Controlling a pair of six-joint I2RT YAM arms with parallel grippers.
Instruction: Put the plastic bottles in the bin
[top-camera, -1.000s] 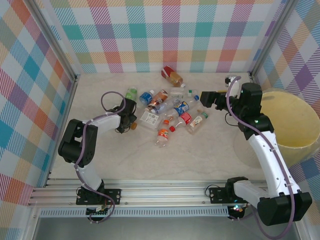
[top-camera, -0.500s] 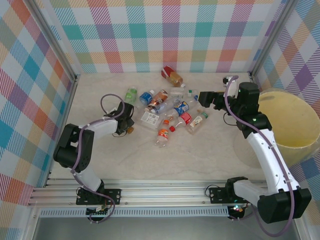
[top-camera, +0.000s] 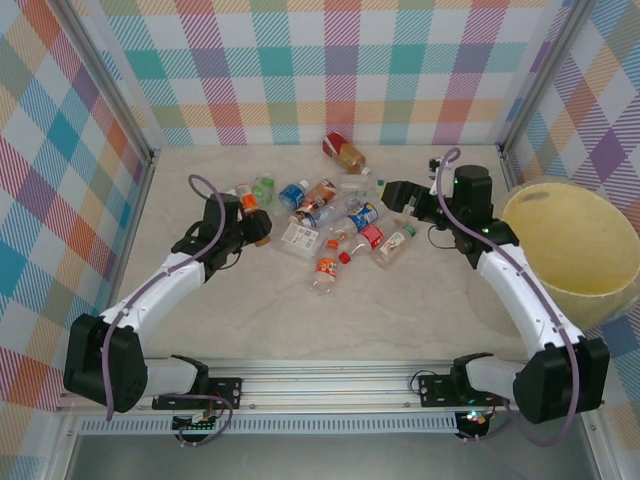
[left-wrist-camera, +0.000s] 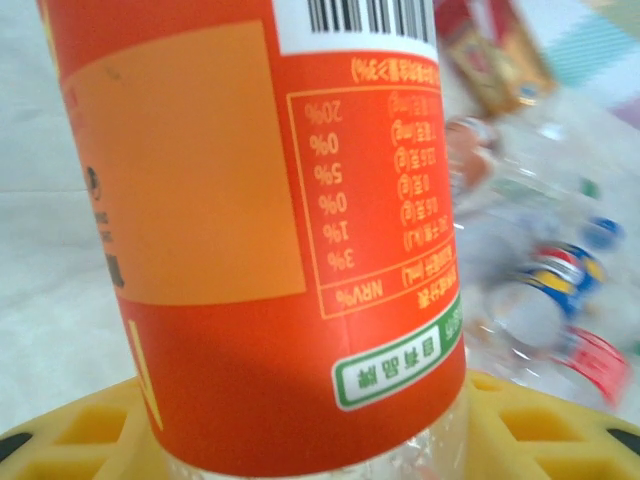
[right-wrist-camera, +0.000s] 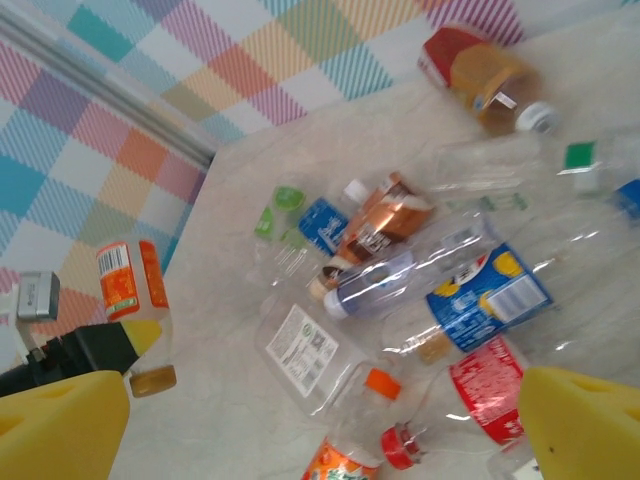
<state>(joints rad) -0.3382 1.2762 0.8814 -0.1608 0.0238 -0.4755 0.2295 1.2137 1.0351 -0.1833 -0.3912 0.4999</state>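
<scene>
Orange bottle (left-wrist-camera: 250, 230) clamped in my left gripper (top-camera: 248, 220); my right gripper (top-camera: 392, 196) gapes wide, empty, beside the bottles (top-camera: 362, 215).

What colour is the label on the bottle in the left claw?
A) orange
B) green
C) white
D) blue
A: the bottle gripped in the left claw wears a bright orange label, seen close up in the left wrist view.

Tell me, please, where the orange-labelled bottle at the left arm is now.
In the top view, the orange-labelled bottle sits clamped in the left gripper, left of the bottle pile and just beside the green-labelled bottle.
</scene>
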